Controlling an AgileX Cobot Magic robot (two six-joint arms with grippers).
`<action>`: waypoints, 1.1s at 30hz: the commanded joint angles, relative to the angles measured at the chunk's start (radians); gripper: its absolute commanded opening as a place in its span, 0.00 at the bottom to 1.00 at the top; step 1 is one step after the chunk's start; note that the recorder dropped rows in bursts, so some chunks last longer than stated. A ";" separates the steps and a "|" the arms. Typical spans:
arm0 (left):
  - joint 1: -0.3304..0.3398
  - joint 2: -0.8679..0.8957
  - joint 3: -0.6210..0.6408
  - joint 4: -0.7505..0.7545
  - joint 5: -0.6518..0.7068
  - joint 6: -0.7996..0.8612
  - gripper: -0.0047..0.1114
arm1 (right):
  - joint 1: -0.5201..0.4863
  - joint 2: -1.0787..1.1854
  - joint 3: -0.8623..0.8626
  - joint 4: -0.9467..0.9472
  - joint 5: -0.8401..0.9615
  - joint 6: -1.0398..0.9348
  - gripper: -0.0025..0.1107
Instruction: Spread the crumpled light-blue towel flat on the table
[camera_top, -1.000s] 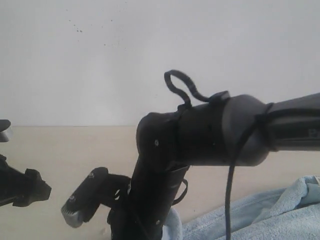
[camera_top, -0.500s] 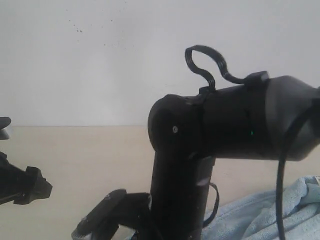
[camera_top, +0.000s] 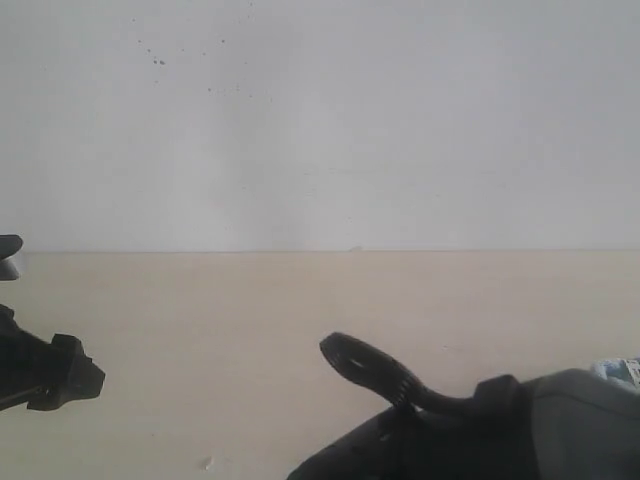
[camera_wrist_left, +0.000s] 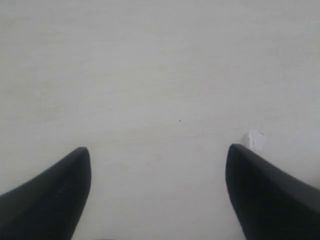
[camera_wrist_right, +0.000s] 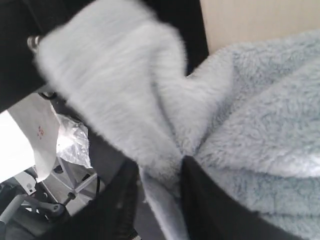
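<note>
The light-blue fluffy towel (camera_wrist_right: 250, 125) fills the right wrist view, bunched into folds. My right gripper (camera_wrist_right: 160, 162) is shut on a pinched fold of it, with one flap standing up past the fingers (camera_wrist_right: 205, 200). In the exterior view only a sliver of towel (camera_top: 622, 370) shows at the right edge, behind the right arm (camera_top: 480, 430). My left gripper (camera_wrist_left: 159, 152) hangs open over the bare beige table (camera_wrist_left: 160, 75), nothing between its fingertips (camera_wrist_left: 80, 165). A black part of the left arm (camera_top: 50, 375) sits at the exterior view's left edge.
A white wall (camera_top: 320, 120) rises behind the table (camera_top: 250, 310). A small white chip (camera_wrist_left: 256, 139) marks the tabletop by the left gripper. Past the table's edge in the right wrist view lie a crinkled plastic bag (camera_wrist_right: 72, 142), white sheet (camera_wrist_right: 30, 125) and a metal stand (camera_wrist_right: 60, 195).
The right arm has moved sideways from the middle of the exterior view to its bottom edge. The towel there has shrunk to a sliver. The left arm stays still.
</note>
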 joint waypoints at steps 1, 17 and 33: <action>0.003 0.002 -0.006 -0.017 0.007 -0.009 0.65 | 0.002 -0.009 -0.009 -0.010 0.000 0.051 0.46; 0.003 0.002 -0.006 -0.024 0.009 -0.009 0.65 | -0.111 -0.056 -0.289 -0.682 0.000 0.430 0.50; 0.003 0.002 -0.006 -0.028 0.006 -0.009 0.65 | -0.883 0.081 -0.197 0.307 0.000 -0.076 0.50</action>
